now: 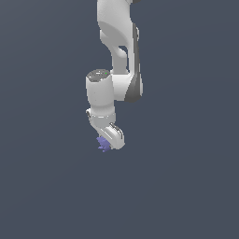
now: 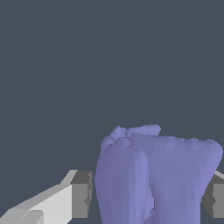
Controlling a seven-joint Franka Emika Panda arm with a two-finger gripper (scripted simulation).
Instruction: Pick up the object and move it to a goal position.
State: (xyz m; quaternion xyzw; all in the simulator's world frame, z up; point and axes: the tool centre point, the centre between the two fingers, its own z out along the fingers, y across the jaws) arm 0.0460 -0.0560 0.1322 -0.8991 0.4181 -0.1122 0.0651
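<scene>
arm hangs downward, tool straddling the purple object.

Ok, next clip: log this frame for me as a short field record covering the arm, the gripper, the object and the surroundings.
arm: white Franka arm reaching down from the top of the exterior view
gripper: white gripper with grey finger pads, one finger on each side of the object
gripper state: a narrow gap shows at one pad; contact at the other cannot be told
object: small periwinkle lumpy block, between the fingers, peeking out at the gripper tip
surroundings: plain dark grey-blue background, no goal marker visible
</scene>
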